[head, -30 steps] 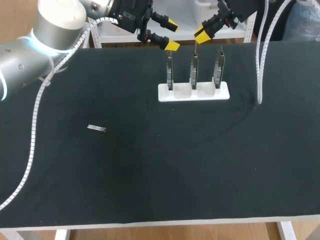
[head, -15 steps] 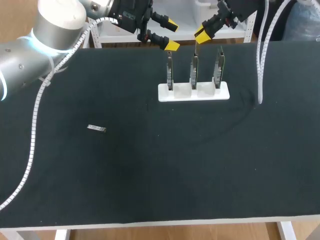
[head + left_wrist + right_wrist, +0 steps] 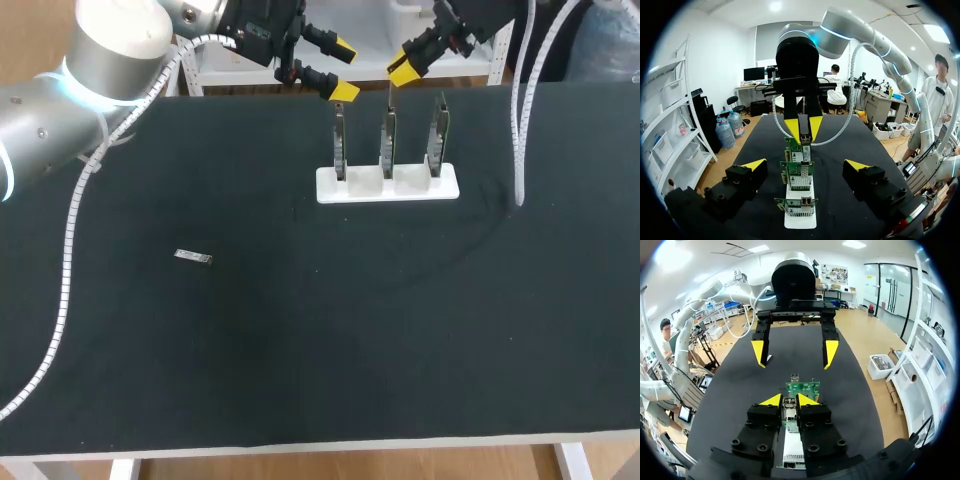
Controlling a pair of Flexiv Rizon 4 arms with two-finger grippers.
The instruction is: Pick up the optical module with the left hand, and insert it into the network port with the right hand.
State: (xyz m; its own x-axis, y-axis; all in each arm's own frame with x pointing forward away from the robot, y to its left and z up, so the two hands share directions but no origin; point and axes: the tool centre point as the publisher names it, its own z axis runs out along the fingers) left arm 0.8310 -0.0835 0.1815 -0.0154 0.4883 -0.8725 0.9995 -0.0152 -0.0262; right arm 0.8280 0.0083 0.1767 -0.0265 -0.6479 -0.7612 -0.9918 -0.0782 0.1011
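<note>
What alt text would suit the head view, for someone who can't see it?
Two yellow-tipped grippers hang by a white holder of three upright circuit boards at the far side of a black table: the left gripper open near the left board, the right gripper above the middle one. A small optical module lies toward the left.

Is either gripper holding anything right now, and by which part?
Left gripper: nothing, jaws wide open. Optical module lies loose on the table. Right gripper sits at the network cards' tops; whether it grips one cannot be told.
</note>
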